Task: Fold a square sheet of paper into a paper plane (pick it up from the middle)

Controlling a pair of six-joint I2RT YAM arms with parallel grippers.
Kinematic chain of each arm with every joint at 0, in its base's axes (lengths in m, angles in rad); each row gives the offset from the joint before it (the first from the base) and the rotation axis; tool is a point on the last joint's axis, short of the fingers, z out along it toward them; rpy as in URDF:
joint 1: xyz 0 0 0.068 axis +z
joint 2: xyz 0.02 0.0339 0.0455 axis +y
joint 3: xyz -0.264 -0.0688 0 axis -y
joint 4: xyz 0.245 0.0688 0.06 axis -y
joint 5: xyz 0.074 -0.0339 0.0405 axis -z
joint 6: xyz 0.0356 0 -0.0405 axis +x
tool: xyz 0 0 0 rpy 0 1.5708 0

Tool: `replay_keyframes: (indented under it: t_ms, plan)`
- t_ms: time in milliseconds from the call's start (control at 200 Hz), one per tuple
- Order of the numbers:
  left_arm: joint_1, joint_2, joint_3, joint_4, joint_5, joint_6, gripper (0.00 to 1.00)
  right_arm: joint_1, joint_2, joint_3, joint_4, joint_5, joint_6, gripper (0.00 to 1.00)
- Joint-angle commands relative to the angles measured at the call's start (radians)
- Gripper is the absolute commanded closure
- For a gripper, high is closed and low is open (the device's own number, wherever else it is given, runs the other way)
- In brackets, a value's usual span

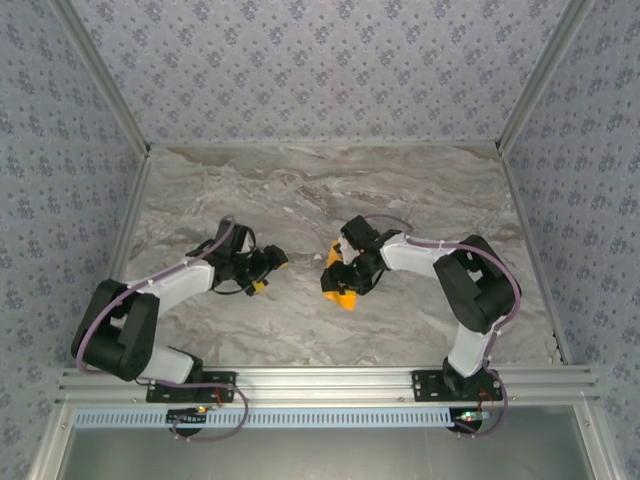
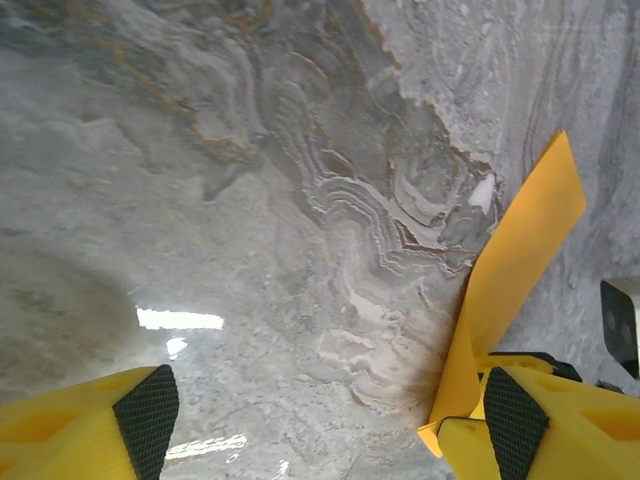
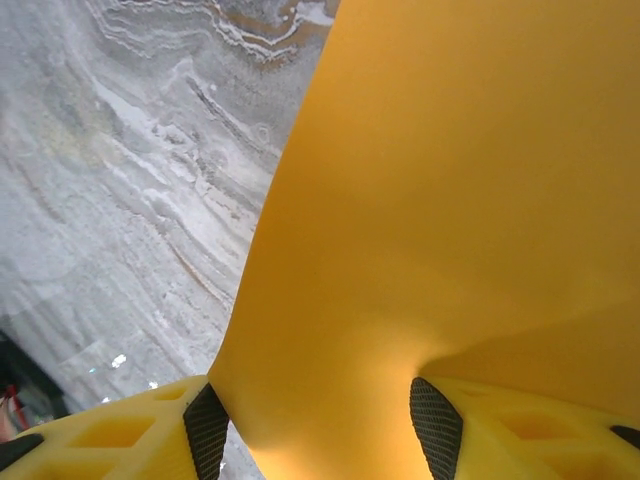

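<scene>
Seen from above, two black-and-white arms are reaching over a grey marble table [image 1: 330, 190]. The left gripper [image 1: 272, 262] is hovering near the right gripper [image 1: 335, 283], facing it, with a gap between them. One sheet of paper [image 1: 345, 297], plain bright orange, is sitting at the right gripper as a small patch raised off the marble. The right wrist camera is showing what the overhead cannot: the paper [image 3: 450, 200] is bowing smoothly between two black pads [image 3: 205, 430] on yellow fingers, and the jaws are part open. From the left wrist camera the same paper [image 2: 520, 250] is appearing as a narrow upright band just beside one finger [image 2: 515, 420], while the left gripper's jaws are standing wide apart, holding nothing.
</scene>
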Motion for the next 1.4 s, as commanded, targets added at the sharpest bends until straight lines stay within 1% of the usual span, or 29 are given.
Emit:
replay_keyframes:
  t_ms: [0, 350, 620, 704, 754, 854, 894, 969, 1074, 1174, 1284, 1394]
  plan:
    - [-0.012, 0.012, -0.004, 0.046, 0.037, 0.024, 0.17, -0.023, 0.08, -0.068, -0.024, 0.039, -0.059, 0.4]
    - [-0.027, 0.036, 0.0, 0.063, 0.043, 0.034, 0.16, -0.047, 0.091, -0.069, -0.037, 0.032, -0.118, 0.4]
    - [-0.032, 0.044, 0.002, 0.065, 0.047, 0.043, 0.16, -0.056, 0.115, -0.062, -0.038, 0.008, -0.161, 0.38]
    - [-0.033, 0.045, 0.002, 0.063, 0.047, 0.044, 0.16, -0.057, 0.119, -0.058, -0.04, 0.016, -0.166, 0.4]
    - [-0.033, 0.044, 0.002, 0.063, 0.045, 0.044, 0.16, -0.058, 0.122, -0.053, -0.047, 0.029, -0.168, 0.45]
    - [-0.033, 0.045, 0.002, 0.063, 0.045, 0.044, 0.16, -0.049, 0.122, -0.039, -0.068, 0.084, -0.16, 0.46]
    - [-0.033, 0.045, 0.002, 0.063, 0.045, 0.046, 0.16, -0.034, 0.12, -0.029, -0.086, 0.132, -0.156, 0.45]
    - [-0.033, 0.045, 0.003, 0.061, 0.042, 0.046, 0.16, 0.013, 0.12, 0.006, -0.142, 0.262, -0.15, 0.39]
    - [-0.034, 0.048, 0.003, 0.06, 0.039, 0.046, 0.16, 0.103, 0.145, 0.064, -0.217, 0.433, -0.123, 0.27]
    - [-0.034, 0.054, 0.003, 0.06, 0.037, 0.046, 0.16, 0.174, 0.211, 0.125, -0.294, 0.555, -0.07, 0.22]
    - [-0.035, 0.054, 0.003, 0.059, 0.037, 0.047, 0.16, 0.214, 0.273, 0.162, -0.345, 0.629, -0.043, 0.19]
    - [-0.033, 0.054, 0.003, 0.057, 0.036, 0.05, 0.16, 0.221, 0.295, 0.163, -0.356, 0.644, -0.032, 0.2]
